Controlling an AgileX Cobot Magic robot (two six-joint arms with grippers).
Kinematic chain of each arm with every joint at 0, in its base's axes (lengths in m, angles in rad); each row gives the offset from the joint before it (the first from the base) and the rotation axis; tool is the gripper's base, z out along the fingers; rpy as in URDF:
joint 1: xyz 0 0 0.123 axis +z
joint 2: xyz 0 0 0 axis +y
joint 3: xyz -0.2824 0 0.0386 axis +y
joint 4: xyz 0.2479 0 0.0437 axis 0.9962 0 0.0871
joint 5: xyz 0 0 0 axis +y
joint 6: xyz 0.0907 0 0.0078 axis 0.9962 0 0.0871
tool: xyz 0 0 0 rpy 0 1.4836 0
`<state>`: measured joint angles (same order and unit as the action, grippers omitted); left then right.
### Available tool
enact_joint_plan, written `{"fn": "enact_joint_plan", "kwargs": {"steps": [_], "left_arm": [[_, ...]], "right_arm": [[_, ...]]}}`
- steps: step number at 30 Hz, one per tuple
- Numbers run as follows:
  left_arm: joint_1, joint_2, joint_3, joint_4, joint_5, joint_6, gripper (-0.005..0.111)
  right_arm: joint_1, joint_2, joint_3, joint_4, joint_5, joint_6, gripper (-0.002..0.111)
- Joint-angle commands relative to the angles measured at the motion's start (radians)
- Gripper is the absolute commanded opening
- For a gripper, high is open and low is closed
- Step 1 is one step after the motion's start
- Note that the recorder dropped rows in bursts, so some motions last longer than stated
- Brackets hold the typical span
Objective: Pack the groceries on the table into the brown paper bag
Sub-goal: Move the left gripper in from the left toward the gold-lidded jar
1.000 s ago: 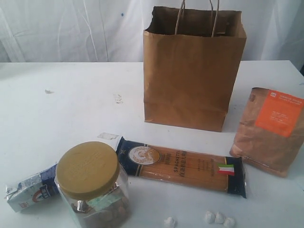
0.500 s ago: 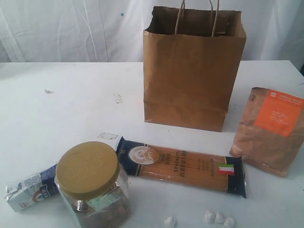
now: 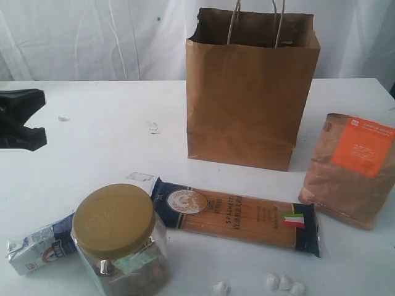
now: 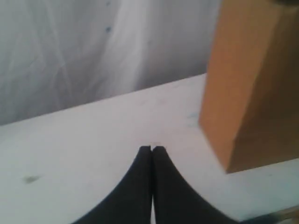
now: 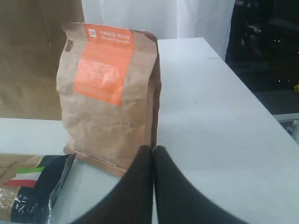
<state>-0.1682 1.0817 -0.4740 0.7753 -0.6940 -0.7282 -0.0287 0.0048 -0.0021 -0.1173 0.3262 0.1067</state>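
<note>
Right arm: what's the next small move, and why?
Probably open the right gripper. Its jaws are shut, tips touching, and the brown pouch stands right in front of it on the table, next to the brown paper bag. Shut jaws cannot take the pouch, so opening before easing forward looks like the sensible first step.

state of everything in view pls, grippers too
brown paper bag: upright, top open
gold-lidded jar: upright, lid on
spaghetti packet: lying flat on the table
brown pouch: standing, top closed
small carton: lying on its side beside the jar
left gripper: shut, empty
right gripper: shut, empty
</note>
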Motion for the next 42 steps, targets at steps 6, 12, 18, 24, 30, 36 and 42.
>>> {"fn": "enact_joint_plan", "kwargs": {"steps": [6, 12, 18, 24, 30, 36, 42], "left_arm": [[-0.232, 0.046, 0.065, 0.337, -0.166, -0.065, 0.000], [-0.274, -0.019, 0.086, 0.351, -0.288, -0.057, 0.000], [-0.274, -0.135, 0.082, 0.315, -0.230, -0.017, 0.000], [-0.274, -0.239, 0.071, 0.686, 0.277, -0.309, 0.000], [-0.274, -0.304, 0.079, 0.714, 0.710, -0.729, 0.000], [-0.274, -0.264, 0.169, 0.941, 0.326, -0.802, 0.000], [-0.274, -0.220, 0.165, 0.969, 0.633, -0.893, 0.000]], "right_arm": [[-0.002, -0.005, 0.002, -0.013, -0.007, 0.040, 0.000], [-0.002, -0.005, 0.002, -0.013, -0.007, 0.040, 0.000], [-0.002, -0.005, 0.002, -0.013, -0.007, 0.040, 0.000], [-0.002, -0.005, 0.002, -0.013, -0.007, 0.040, 0.000], [-0.002, -0.005, 0.002, -0.013, -0.007, 0.040, 0.000], [-0.002, -0.005, 0.002, -0.013, -0.007, 0.040, 0.000], [-0.002, -0.005, 0.002, -0.013, -0.007, 0.040, 0.000]]}}
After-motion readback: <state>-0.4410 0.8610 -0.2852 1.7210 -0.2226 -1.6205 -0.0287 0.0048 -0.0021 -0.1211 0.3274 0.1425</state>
